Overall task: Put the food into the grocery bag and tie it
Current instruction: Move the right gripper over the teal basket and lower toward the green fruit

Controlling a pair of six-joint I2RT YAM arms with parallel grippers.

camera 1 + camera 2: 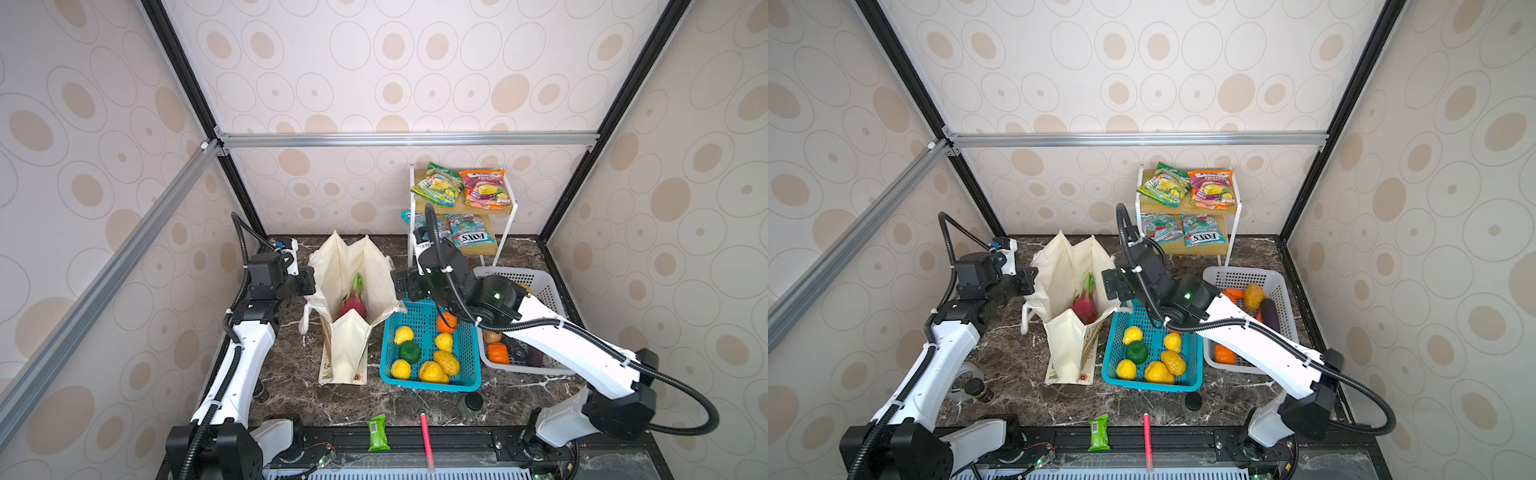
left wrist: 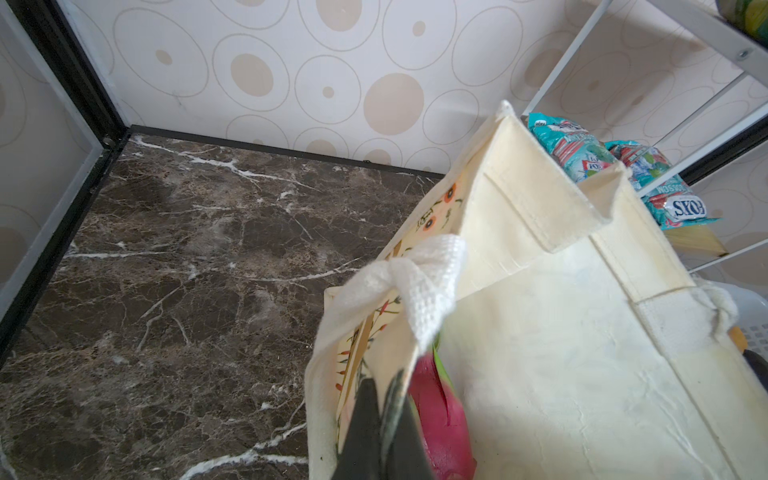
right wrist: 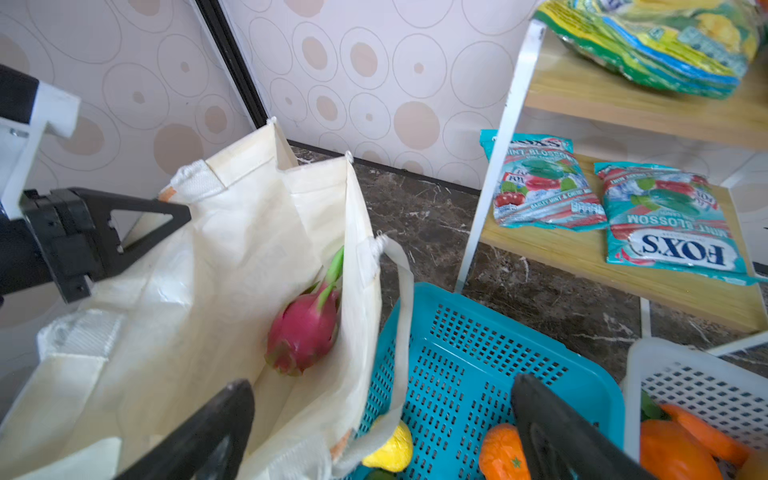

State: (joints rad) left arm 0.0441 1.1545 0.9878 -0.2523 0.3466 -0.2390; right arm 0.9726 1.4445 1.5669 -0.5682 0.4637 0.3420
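Observation:
The cream grocery bag [image 1: 347, 345] [image 1: 1067, 345] [image 2: 540, 332] [image 3: 228, 249] stands open on the marble table. A pink dragon fruit [image 1: 352, 306] [image 1: 1086, 308] [image 2: 440, 409] [image 3: 303, 332] lies inside it. My left gripper [image 1: 309, 282] [image 1: 1029, 280] [image 2: 384, 415] is shut on the bag's left rim and holds that wall up. My right gripper [image 1: 399, 286] [image 1: 1111, 286] [image 3: 382, 384] hangs open and empty over the bag's right rim, beside the blue basket [image 1: 432, 384] [image 3: 478, 332]. The basket holds lemons [image 1: 403, 334], a dark green fruit [image 1: 409, 351] and an orange [image 1: 446, 322].
A white basket [image 1: 536, 278] at the right holds orange items and a purple eggplant [image 1: 1268, 313]. On the back shelf rack [image 1: 509, 216], green [image 1: 438, 185] and orange [image 1: 486, 189] packets lie above teal packets [image 1: 467, 230]. A green bar [image 1: 378, 432] and red pen [image 1: 427, 440] lie at the front edge.

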